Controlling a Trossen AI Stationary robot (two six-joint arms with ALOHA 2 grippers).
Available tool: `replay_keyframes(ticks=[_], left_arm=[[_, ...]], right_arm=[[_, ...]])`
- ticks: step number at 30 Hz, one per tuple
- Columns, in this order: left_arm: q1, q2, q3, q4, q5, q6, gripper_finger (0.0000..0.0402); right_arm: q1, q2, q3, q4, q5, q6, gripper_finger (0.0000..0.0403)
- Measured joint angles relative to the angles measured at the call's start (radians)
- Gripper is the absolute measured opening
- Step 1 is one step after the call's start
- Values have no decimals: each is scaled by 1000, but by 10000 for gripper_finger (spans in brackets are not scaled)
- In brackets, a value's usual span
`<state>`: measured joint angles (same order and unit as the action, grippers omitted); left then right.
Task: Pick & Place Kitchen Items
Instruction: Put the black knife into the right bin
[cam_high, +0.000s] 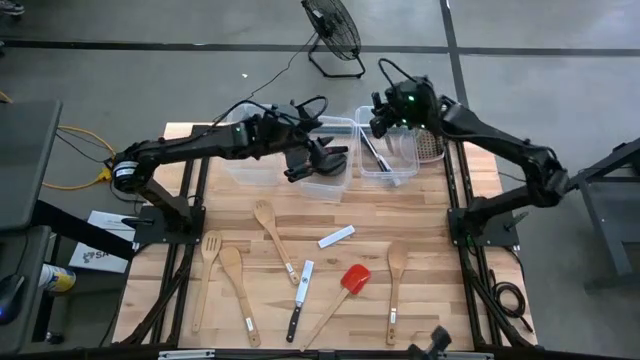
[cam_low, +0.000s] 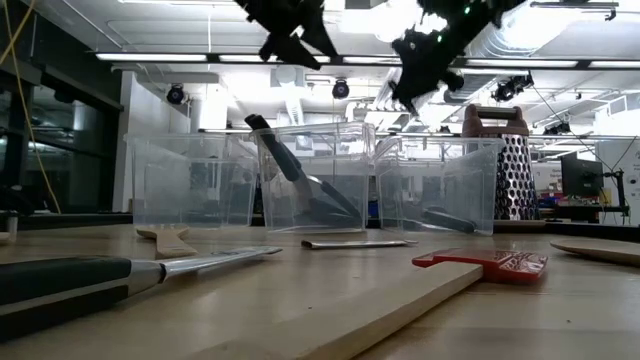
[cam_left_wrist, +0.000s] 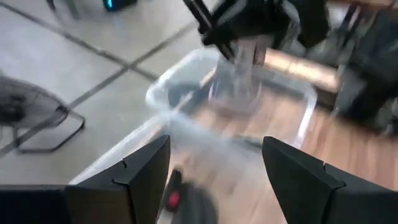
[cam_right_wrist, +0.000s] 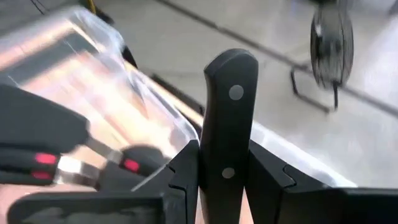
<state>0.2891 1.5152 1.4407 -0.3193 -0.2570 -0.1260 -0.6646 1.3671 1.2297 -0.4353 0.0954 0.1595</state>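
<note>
So the black-handled knife is pinched upright between the right gripper fingers, handle sticking up, hanging above the right-hand clear bin at the far side of the table. Can't see the blade from here.

The left gripper has its jaws wide apart with nothing in them, hovering over the middle bin, where a black turner leans against the wall.

Still loose on the near part of the table: the red spatula, another knife and several wooden spoons.

My worry: the two arms are pretty close together up there, so they could bump. If the knife drops tilted, it might catch the bin rim and land outside.
</note>
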Motion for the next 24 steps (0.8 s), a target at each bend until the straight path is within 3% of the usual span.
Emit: replay_keyframes(ticks=[14,24], left_arm=[[6,-9,0,-219,11,96,252],[6,-9,0,-238,12,122,252]], right_arm=[[-30,159,4,-90,36,24,87],[-30,258,4,-92,79,51,87]])
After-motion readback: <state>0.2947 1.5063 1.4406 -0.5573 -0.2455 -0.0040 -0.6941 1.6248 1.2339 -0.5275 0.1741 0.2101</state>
